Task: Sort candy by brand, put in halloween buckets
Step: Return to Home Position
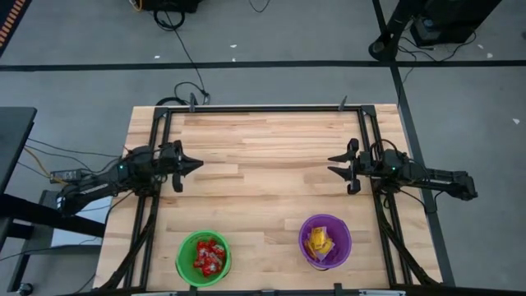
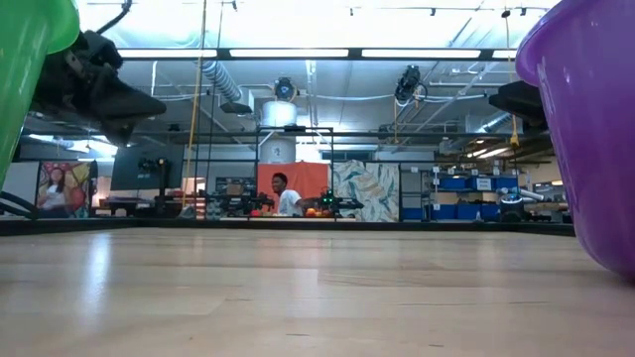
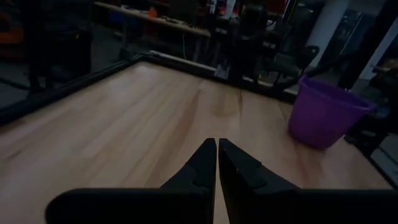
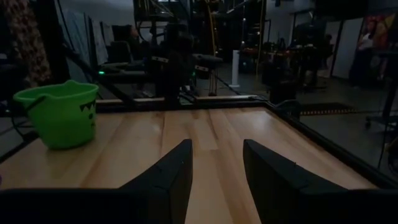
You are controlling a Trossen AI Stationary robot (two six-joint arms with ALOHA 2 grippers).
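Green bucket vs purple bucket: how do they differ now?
Colour: the green bucket is bright green, the purple bucket purple. Contents: the green bucket holds red candy, the purple bucket yellow candy. Position: the green bucket sits toward the robot's left, the purple bucket toward its right. Both are upright, round, alike in size.

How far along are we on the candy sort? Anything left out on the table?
Sorting looks done: red candy lies in the green bucket, yellow candy in the purple bucket, and no loose packets show on the table. Nothing is in hand: the left gripper is shut and empty, the right gripper open and empty, each at its own side. Only parking the arms seems left.
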